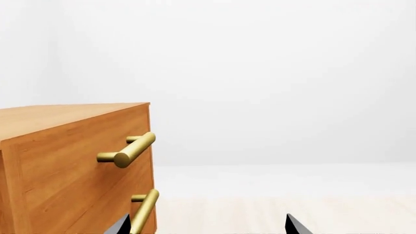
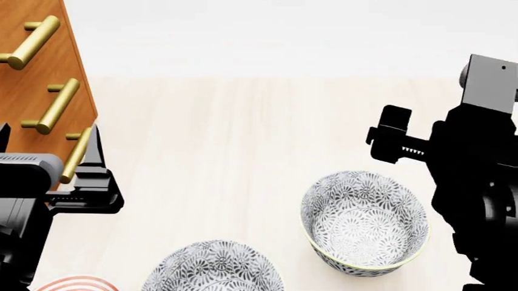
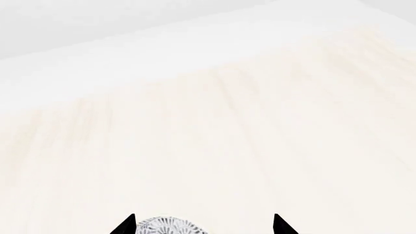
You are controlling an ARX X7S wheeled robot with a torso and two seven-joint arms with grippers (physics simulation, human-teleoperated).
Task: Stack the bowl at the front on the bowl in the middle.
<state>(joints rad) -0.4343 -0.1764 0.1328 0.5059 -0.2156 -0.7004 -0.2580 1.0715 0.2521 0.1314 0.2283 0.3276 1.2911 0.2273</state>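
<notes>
Two grey flower-patterned bowls stand on the pale wooden table in the head view. One bowl is at the right and farther back. The other bowl is nearer, cut off by the lower edge. A red-ringed rim peeks in at the near left corner; I cannot tell if it is a bowl. My left gripper is open, empty, beside the cabinet. My right gripper is open, with a patterned bowl rim showing low between its fingertips, not gripped. The right arm hangs right of the farther bowl.
A wooden drawer cabinet with brass bar handles stands at the left, close to my left arm. The same cabinet and a handle take up the left part of the left wrist view. Pale table stretches back to a white wall.
</notes>
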